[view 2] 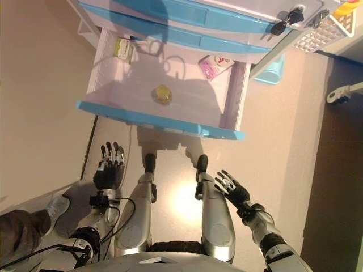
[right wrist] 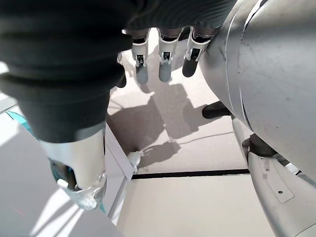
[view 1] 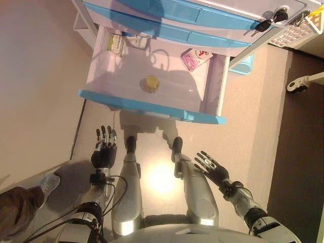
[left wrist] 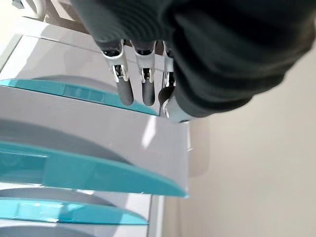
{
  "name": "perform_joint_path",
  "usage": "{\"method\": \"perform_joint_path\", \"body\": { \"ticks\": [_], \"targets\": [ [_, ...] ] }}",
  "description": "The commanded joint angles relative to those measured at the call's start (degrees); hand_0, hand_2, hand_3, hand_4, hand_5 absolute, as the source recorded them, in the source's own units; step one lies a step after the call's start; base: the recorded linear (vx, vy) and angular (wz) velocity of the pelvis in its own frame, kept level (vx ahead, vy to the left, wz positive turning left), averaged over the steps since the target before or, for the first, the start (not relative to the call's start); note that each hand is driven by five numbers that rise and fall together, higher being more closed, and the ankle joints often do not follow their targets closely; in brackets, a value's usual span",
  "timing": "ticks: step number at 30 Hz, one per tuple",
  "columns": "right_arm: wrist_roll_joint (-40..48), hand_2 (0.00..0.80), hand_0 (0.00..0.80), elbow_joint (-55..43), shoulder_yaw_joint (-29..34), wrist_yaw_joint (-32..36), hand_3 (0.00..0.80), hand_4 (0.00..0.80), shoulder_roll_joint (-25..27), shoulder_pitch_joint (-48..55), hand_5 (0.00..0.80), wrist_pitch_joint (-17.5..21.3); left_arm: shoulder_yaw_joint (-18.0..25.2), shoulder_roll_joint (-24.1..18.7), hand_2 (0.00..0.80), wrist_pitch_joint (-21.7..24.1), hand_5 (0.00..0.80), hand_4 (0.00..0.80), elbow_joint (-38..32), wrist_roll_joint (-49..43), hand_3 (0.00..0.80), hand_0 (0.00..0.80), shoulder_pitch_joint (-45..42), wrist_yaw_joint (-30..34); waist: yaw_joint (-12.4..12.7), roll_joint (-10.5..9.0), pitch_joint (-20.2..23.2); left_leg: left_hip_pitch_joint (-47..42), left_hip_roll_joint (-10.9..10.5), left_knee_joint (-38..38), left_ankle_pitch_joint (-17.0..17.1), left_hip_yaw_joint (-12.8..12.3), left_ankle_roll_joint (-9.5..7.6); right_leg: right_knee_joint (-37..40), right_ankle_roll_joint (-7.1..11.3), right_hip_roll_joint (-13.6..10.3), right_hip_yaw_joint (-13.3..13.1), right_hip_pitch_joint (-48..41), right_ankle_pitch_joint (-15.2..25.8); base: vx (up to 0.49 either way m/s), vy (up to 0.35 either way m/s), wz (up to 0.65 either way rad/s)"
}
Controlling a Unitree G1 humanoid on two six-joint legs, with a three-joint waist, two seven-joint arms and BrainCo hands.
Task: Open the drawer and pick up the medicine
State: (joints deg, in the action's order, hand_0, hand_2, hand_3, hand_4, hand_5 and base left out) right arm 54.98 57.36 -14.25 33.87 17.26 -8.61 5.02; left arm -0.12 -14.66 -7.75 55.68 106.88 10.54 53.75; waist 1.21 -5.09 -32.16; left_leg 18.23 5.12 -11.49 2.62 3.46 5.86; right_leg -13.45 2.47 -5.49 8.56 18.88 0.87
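Note:
A drawer (view 1: 152,104) of a white cabinet with blue fronts stands pulled out. Inside it lie a small yellow-capped medicine jar (view 1: 151,83) in the middle, a green-and-white box (view 1: 116,44) at the back left and a pink-and-white box (view 1: 195,58) at the back right. My left hand (view 1: 104,152) hangs low at the left, short of the drawer front, fingers straight, holding nothing. My right hand (view 1: 212,168) hangs low at the right, open and holding nothing. In the left wrist view the fingers (left wrist: 126,89) point toward the blue drawer fronts (left wrist: 74,170).
Two closed blue-fronted drawers (view 1: 192,12) sit above the open one, with keys (view 1: 271,20) in a lock. A white basket (view 1: 298,28) stands at the upper right, a wheeled base (view 1: 298,83) to the right. A person's shoe (view 1: 48,185) shows at the lower left.

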Motion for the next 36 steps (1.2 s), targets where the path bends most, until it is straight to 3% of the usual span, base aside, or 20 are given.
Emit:
{"method": "perform_joint_path", "body": {
  "ticks": [1, 5, 6, 7, 17, 20, 24, 28, 30, 34, 36],
  "targets": [
    [-1.03, 0.0, 0.0, -3.78, 0.18, 0.46, 0.0, 0.0, 0.13, 5.86, 0.0, -0.03, 1.74, 0.47, 0.8, -1.79, 0.8, 0.8, -0.38, -0.43, 0.8, 0.8, -2.71, -1.3, 0.2, -1.08, 2.37, 3.91, -3.76, -7.9, -4.62, -1.1, -2.74, 2.88, 2.45, 2.12, 0.98, -1.48, 1.48, 0.0, 0.0, 0.0],
    [-1.15, 0.0, 0.0, -3.23, 0.58, 0.74, 0.0, 0.0, 0.1, 5.89, 0.0, 0.21, 2.11, 0.65, 0.8, -2.66, 0.8, 0.8, 0.65, -2.05, 0.8, 0.8, -3.6, -2.64, 0.32, -0.75, 2.37, 3.79, -3.81, -7.68, -4.53, -1.08, -2.67, 2.79, 2.48, 1.99, 1.14, -1.42, 1.39, 0.0, 0.0, 0.0],
    [-1.1, 0.0, 0.0, -3.09, 0.72, 0.67, 0.0, 0.0, 0.05, 5.86, 0.0, 0.25, 2.18, 0.69, 0.54, -2.86, 0.54, 0.54, 0.91, -2.82, 0.54, 0.54, -3.8, -3.62, 0.34, -0.59, 2.37, 3.77, -3.85, -7.72, -4.54, -1.08, -2.68, 2.65, 2.5, 1.96, 1.13, -1.36, 1.33, 0.0, 0.03, 0.0],
    [-1.09, 0.0, 0.0, -2.77, 1.01, 0.71, 0.0, 0.0, 0.05, 5.76, 0.0, 0.15, 2.27, 0.68, 0.0, -3.36, 0.0, 0.0, 1.33, -3.49, 0.0, 0.0, -3.82, -4.72, 0.36, -0.48, 2.37, 3.65, -3.89, -7.64, -4.52, -1.07, -2.67, 2.61, 2.49, 1.91, 1.12, -1.44, 1.25, 0.005, 0.031, 0.0],
    [-1.41, 0.0, 0.0, 3.34, 5.22, -6.36, 0.0, 0.0, -0.04, 4.68, 0.0, -0.71, 4.14, 0.01, 0.0, -5.37, 0.0, 0.0, 7.63, -7.19, 0.0, 0.0, -2.63, -17.66, -0.04, 0.42, 2.37, 1.65, -3.98, -6.67, -4.16, -1.56, -2.62, 2.52, 2.61, 1.26, 0.76, -2.88, 0.85, 0.007, 0.018, 0.01],
    [0.03, 0.0, 0.0, 5.02, 7.43, -10.91, 0.0, 0.0, 0.2, 4.26, 0.0, 0.82, 5.07, -0.43, 0.0, -4.91, 0.0, 0.0, 8.41, -8.77, 0.0, 0.0, -2.72, -20.38, 0.07, 0.43, 2.37, 0.42, -3.7, -5.82, -4.06, -1.73, -2.62, 2.88, 2.71, 1.28, 0.6, -4.0, 0.77, 0.015, 0.0, 0.0],
    [4.97, 0.0, 0.0, 3.89, 11.82, -18.66, 0.0, 0.0, 1.07, 4.35, 0.0, 5.97, 6.5, -1.65, 0.0, -4.64, 0.0, 0.0, 8.67, -11.91, 0.0, 0.0, -3.51, -24.89, 0.31, -0.28, 2.37, -1.47, -3.19, -4.75, -4.18, -1.78, -2.47, 3.54, 3.18, 1.32, 0.41, -5.77, 1.04, 0.032, -0.052, 0.0],
    [5.9, 0.0, 0.0, -11.79, 15.92, -30.65, 0.0, 0.0, 3.13, 8.0, 0.0, 11.41, 8.42, -2.87, 0.0, -2.61, 0.0, 0.0, 5.47, -17.84, 0.0, 0.0, -8.48, -28.85, 0.31, -1.81, 2.97, -4.24, -2.29, -3.5, -4.94, -2.07, -2.49, 5.02, 3.61, 1.55, -0.1, -8.74, 1.31, 0.058, -0.075, 0.01],
    [5.06, 0.0, 0.0, -17.45, 16.9, -33.28, 0.0, 0.0, 3.65, 9.55, 0.0, 14.24, 9.29, -3.1, 0.0, -2.11, 0.0, 0.0, 4.94, -19.74, 0.0, 0.0, -10.09, -29.66, -0.04, -2.25, 3.78, -4.81, -2.35, -2.42, -4.58, -2.12, -2.65, 5.59, 3.75, 1.42, -0.19, -9.07, 1.59, 0.042, -0.013, 0.01],
    [-6.96, 0.0, 0.0, -33.0, 22.65, -39.41, 0.0, 0.0, 7.12, 12.15, 0.0, 20.11, 11.41, -3.07, 0.0, -1.73, 0.0, 0.0, 6.07, -26.78, 0.0, 0.0, -14.12, -29.33, -0.44, -2.74, 6.13, -7.09, -2.39, 0.64, -4.52, -2.47, -3.06, 7.42, 4.31, 0.99, -0.48, -10.73, 1.64, 0.056, 0.02, 0.04],
    [-14.41, 0.0, 0.0, -37.9, 24.29, -42.0, 0.0, 0.0, 8.67, 11.99, 0.0, 22.14, 11.13, -2.99, 0.0, 0.88, 0.0, 0.0, 6.64, -31.27, 0.0, 0.0, -14.89, -28.98, -0.42, -2.77, 6.8, -7.71, -2.44, 1.5, -4.56, -2.49, -3.16, 7.87, 4.46, 0.78, -0.43, -11.11, 1.55, 0.012, 0.014, 0.02]
  ]
}}
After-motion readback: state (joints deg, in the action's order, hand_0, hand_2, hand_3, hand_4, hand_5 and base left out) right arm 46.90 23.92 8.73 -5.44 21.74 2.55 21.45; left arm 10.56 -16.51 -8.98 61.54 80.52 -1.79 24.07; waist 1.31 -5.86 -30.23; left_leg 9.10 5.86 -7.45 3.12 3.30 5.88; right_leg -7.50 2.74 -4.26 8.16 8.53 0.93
